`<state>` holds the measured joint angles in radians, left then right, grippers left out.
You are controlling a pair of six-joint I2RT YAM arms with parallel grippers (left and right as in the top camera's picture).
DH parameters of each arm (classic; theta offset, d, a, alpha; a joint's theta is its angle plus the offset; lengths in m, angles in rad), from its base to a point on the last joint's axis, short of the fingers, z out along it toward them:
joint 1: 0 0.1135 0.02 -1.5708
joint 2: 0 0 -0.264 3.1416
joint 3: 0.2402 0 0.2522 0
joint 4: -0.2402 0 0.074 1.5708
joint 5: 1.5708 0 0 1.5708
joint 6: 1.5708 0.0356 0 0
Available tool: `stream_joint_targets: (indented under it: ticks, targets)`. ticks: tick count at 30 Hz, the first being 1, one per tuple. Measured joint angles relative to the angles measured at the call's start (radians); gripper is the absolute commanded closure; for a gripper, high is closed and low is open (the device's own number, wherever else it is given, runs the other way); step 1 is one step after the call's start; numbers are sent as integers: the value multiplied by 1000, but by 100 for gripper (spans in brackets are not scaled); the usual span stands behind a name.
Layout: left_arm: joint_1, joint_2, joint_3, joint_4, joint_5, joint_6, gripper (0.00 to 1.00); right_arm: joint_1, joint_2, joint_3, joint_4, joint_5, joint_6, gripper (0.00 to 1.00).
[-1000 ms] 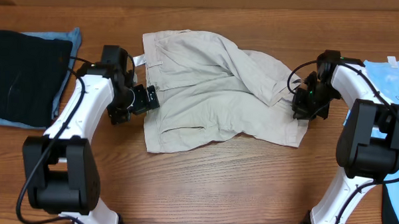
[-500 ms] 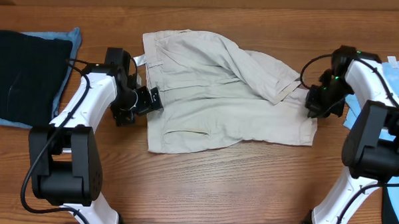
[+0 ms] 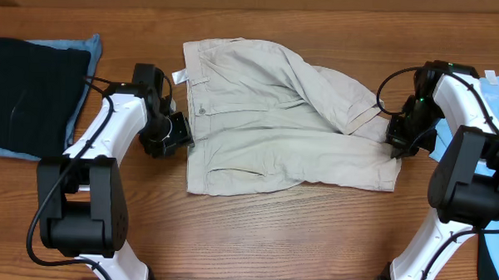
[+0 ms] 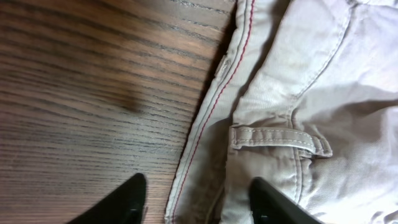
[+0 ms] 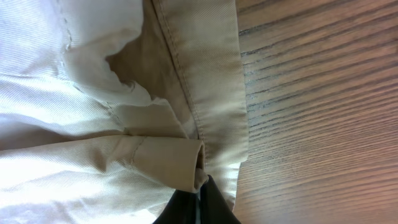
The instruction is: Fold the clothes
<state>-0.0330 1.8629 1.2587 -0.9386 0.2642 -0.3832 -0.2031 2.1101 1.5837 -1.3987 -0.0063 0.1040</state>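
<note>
To the right of the black folded garment [image 3: 31, 91], apart from it, the pale beige khaki cotton shorts [image 3: 283, 124] lay spread on the brown wood-grain table [image 3: 271, 240]. Soft, light cloth would likely sag and slide over that smooth wood; stitched waistband and hems looked the firmest holds. The left gripper [image 4: 199, 199] stood spread astride the waistband edge; the right gripper [image 5: 198, 205] pinched a leg hem, farthest from that garment.

Your overhead view is bright, even and sharp; the arms [image 3: 108, 143] throw only soft shadows onto the surface [image 3: 255, 232]. In the left wrist view a dim smudge of shadow sits on the surface, and the left claw [image 4: 194, 196] is blurred at the bottom edge. The right wrist view glares near-white on the shorts [image 5: 50, 180] at lower left, with the wood grain crisp.
</note>
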Motion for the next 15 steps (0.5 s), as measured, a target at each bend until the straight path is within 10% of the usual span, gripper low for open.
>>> stream_joint_targets:
  ticks: [6,12,15]
  targets:
    - [-8,0,-1,-1,106,0,34,0,0,0,1,6,0,96]
    - [-38,0,-58,16,156,11,88,-1,0,0,-45,8,1,96]
    - [-40,0,-136,37,166,16,94,-3,0,0,-48,10,1,94]
